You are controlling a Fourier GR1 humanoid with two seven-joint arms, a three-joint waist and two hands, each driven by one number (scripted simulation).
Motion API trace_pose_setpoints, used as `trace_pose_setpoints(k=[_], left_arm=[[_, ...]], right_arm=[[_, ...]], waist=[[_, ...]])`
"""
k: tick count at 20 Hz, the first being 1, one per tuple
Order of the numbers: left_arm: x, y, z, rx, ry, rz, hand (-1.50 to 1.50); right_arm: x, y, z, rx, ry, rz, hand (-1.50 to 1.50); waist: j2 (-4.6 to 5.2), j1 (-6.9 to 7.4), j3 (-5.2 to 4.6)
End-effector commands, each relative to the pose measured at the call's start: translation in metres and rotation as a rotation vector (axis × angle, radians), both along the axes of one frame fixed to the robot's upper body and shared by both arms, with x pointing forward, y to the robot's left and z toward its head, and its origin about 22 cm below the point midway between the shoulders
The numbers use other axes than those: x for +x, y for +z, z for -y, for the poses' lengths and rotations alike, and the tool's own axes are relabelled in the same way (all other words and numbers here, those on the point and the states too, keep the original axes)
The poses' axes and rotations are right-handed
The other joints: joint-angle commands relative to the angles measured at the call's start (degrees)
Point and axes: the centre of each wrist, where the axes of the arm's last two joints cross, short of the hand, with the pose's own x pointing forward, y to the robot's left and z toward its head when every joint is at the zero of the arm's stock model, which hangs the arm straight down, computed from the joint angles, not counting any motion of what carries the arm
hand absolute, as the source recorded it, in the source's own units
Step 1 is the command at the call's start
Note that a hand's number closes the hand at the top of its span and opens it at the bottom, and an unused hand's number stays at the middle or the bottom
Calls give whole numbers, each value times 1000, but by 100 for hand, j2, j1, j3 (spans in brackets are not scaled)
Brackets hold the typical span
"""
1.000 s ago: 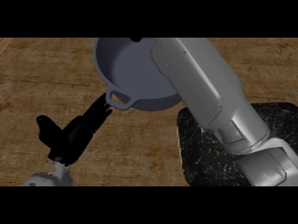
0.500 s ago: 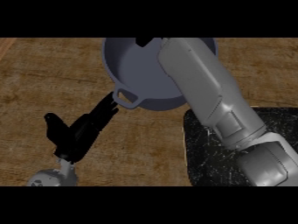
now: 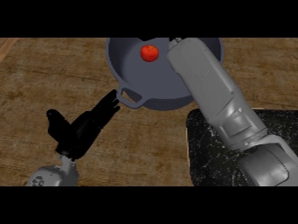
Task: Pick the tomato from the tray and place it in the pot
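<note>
tomato point(image 3: 150, 53): red, lying inside the pot, upper part of the bowl, left of the right forearm. Not held by anything; apart from both hands.
pot point(image 3: 138, 78): grey, round, at top centre of the counter, partly cut by the view's top edge. A loop handle sticks out at its lower left. Right side hidden behind the forearm.
right arm point(image 3: 222, 105): grey forearm runs from lower right up across the pot's right half to its far rim. Hand itself doesn't show; can't tell if fingers are open or curled.
left hand point(image 3: 80, 129): black, lower left, fingers straight and pointing up-right toward the pot handle, thumb spread out to the left. Holds nothing. Fingertips point(image 3: 112, 98) just beside the handle, maybe touching; can't tell which. Well apart from the tomato, w/ the pot wall between.
tray point(image 3: 209, 162): black, speckled, lower right, mostly under the right arm. Nothing visible on the bare part.
counter point(image 3: 41, 83): brown wood-grain top, fills the view. A paler strip shows at the upper left corner.
room: only the counter top in view, nothing beyond.
</note>
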Motion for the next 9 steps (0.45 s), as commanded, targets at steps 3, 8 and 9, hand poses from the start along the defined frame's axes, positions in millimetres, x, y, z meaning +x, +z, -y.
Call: trace_pose_setpoints(k=[3,8,9], left_arm=[[-3,-1,-8,3,14,-5,0],[-5,-4,2,-10,41,-1,0],[-12,-12,-8,16,49,-23,0]], right_arm=[[2,-8,3,45,-84,117,-150],[3,-21,7,41,-133,132,-150],[5,-8,5,44,-135,143,-150]], waist=[[-19,0,-7],[-60,-261,-3],[-98,-327,-4]])
